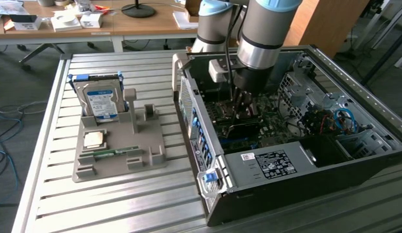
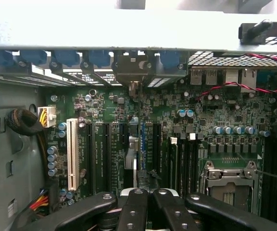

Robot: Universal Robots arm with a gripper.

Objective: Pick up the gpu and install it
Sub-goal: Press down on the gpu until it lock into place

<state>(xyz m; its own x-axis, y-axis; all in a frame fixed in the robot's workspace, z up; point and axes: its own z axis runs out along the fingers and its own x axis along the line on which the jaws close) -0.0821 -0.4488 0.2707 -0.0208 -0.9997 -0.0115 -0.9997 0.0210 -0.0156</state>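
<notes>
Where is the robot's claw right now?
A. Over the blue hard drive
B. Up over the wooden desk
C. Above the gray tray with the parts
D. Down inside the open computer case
D. The arm reaches down into the open case, and the claw sits just over the green board with its slots; the hard drive and tray stand apart on the exterior view's left.

Even daylight, dim case interior, soft focus
</notes>
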